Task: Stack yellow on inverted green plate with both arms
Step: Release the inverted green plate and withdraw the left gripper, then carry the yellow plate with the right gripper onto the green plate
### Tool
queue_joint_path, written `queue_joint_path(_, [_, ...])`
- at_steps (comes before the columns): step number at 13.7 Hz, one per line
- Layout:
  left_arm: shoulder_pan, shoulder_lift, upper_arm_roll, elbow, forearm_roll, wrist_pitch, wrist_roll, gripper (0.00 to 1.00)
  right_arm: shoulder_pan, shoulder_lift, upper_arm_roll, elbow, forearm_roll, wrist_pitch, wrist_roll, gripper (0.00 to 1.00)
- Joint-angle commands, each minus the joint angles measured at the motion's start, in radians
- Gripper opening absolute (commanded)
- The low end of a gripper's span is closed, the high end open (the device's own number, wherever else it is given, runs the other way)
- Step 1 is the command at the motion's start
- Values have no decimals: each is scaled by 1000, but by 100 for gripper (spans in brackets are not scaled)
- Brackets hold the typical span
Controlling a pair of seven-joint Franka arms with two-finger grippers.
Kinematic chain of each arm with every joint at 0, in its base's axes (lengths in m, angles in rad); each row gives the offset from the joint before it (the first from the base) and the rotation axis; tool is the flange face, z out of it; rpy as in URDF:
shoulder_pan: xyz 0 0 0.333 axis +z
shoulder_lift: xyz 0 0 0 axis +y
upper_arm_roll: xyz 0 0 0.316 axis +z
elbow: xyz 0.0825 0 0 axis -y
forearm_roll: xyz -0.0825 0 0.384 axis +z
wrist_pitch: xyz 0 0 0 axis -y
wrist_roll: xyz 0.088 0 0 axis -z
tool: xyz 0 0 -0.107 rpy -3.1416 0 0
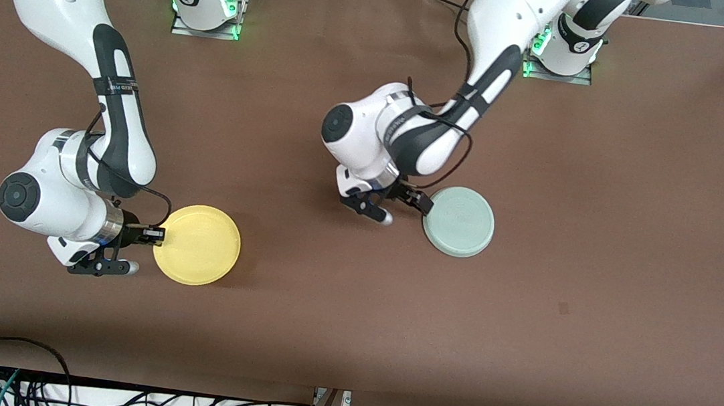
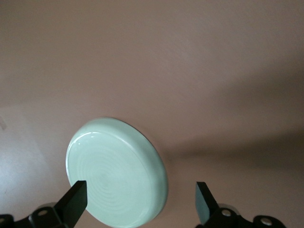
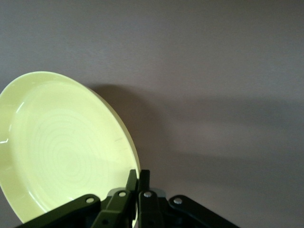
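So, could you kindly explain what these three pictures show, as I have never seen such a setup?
Two white robot arms stand at a brown table. The big picture looks down from across the table; the other two come from cameras on each arm's wrist. The right pincer is shut on the rim of the yellow plate, which is held right way up above the table. The left pincer is open beside the green plate, which lies upside down, nearer the table's middle. Neither plate is stacked yet.
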Motion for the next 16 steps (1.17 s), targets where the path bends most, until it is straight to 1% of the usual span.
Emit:
queue_joint_path(1, [145, -95, -35, -5, -56, -13, 97, 100, 11, -17, 20, 4, 32, -23, 38, 0])
queue_joint_path(3, [283, -164, -37, -11, -126, -18, 253, 100, 31, -20, 59, 7, 32, -21, 157, 0])
queue_joint_path(5, [401, -208, -37, -11, -207, -61, 312, 100, 80, -20, 102, 9, 30, -11, 330, 0])
queue_joint_path(6, [457, -225, -37, -11, -244, -76, 314, 100, 125, -20, 115, 13, 26, -9, 419, 0])
queue_joint_path(7, [506, -247, -35, -11, -276, -79, 314, 100, 187, -18, 113, 31, 26, 3, 520, 0])
queue_joint_path(8, [559, -265, -35, -11, -292, -81, 314, 100, 247, -14, 113, 51, 24, 20, 620, 0])
queue_joint_path(10, [659, -297, -38, -5, -300, -81, 315, 100, 357, -12, 113, 56, 23, 50, 800, 0])
queue_joint_path(12, [701, -348, -37, 0, -321, -81, 315, 100, 469, -6, 113, 55, 17, 125, 950, 0])
queue_joint_path(13, [745, -378, -38, -7, -349, -81, 326, 100, 529, 6, 109, 55, 11, 156, 1022, 0])
queue_joint_path(14, [761, -397, -38, -11, -362, -84, 385, 100, 581, 19, 106, 55, -9, 185, 1088, 0])
queue_joint_path(15, [771, -420, -38, -13, -369, -105, 451, 100, 632, 35, 104, 55, -47, 225, 1168, 0])
queue_joint_path(16, [775, -443, -35, -13, -369, -146, 459, 100, 673, 60, 104, 56, -95, 264, 1246, 0])
